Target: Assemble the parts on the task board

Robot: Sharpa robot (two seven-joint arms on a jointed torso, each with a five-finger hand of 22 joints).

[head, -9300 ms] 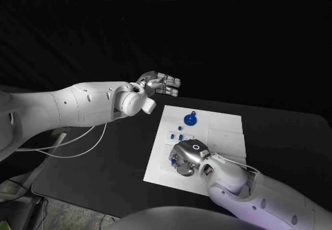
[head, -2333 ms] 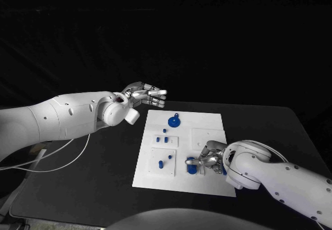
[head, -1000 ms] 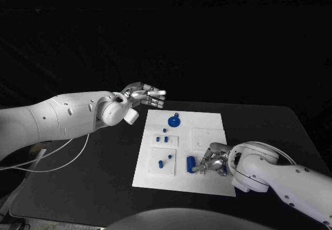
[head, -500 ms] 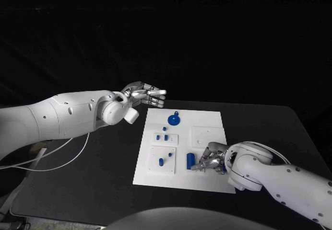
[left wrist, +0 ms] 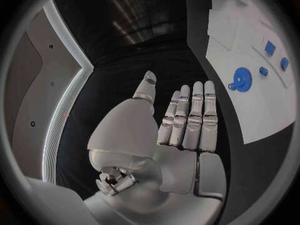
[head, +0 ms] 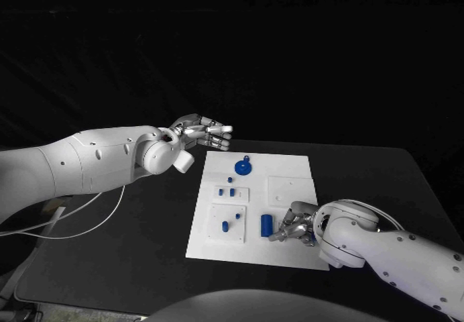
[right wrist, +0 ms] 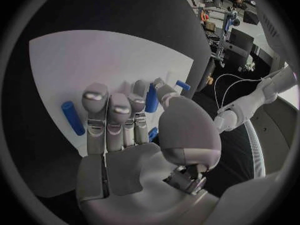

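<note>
The right hand [head: 298, 226] hovers over the white task board [head: 290, 172] at its 5 o'clock corner, fingers curled, pinching a small blue part [right wrist: 152, 98]. A blue cylinder [head: 266, 225] lies just beside it at 9 o'clock. The left hand [head: 205, 133] hovers off the board's 11 o'clock corner, released, fingers straight and holding nothing. A blue disc [head: 243, 167] sits at the board's 12 o'clock end.

A robotics lab: a black bench [head: 145, 235] carries a white task board [head: 290, 168] against black backdrop, and cluttered equipment racks [right wrist: 228, 15] stand in the room behind.
</note>
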